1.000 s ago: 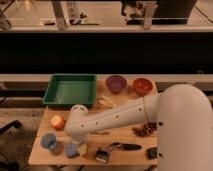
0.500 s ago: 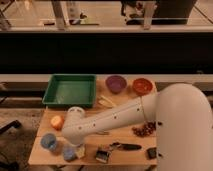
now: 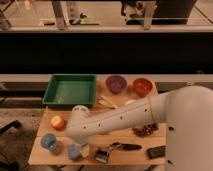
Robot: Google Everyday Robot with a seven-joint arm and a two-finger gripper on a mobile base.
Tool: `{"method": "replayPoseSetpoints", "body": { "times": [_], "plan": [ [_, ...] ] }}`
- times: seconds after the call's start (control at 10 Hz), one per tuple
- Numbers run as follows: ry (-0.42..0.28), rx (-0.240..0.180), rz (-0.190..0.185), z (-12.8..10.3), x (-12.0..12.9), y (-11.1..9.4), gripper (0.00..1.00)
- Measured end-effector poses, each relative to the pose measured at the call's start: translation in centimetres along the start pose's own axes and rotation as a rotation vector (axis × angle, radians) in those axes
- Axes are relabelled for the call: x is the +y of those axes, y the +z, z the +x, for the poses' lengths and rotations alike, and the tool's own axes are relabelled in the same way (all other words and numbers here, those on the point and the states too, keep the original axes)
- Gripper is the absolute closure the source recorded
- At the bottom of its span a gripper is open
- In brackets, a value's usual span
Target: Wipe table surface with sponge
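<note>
We see the white arm reaching from the right across the table surface toward its near left corner, where the elbow-like joint bends downward. The gripper hangs below that joint, low over the wood near the front edge, and it is closed on the sponge, though the arm's own casing covers most of it.

Held in the gripper is the sponge, a small blue block. It looks close to square from here, so we cannot say which way its long axis runs; its broad blue face points upward.

Farther left of the gripper stands a round blue cup, near the sponge but apart from it. Behind and left of the gripper sits an orange fruit, close beside the arm's joint. Behind the gripper, toward the far edge, rests the green tray. Behind and to the right stand a purple bowl and an orange bowl, side by side and apart.

Just right of the gripper lies a small dark-and-white brush-like object, and beyond it a dark-handled tool. Further right, near the front edge, lies a small black block, with a cluster of dark reddish pieces behind it.
</note>
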Motion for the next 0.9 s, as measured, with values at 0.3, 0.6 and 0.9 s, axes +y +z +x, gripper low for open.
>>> {"method": "replayPoseSetpoints", "body": {
  "times": [0.3, 0.6, 0.9],
  "plan": [
    [0.015, 0.041, -0.021, 1.6, 0.1, 0.5, 0.78],
    [0.013, 0.047, -0.014, 1.4, -0.7, 0.8, 0.78],
    [-0.011, 0.034, 0.000, -0.5, -2.1, 1.0, 0.78]
  ]
}}
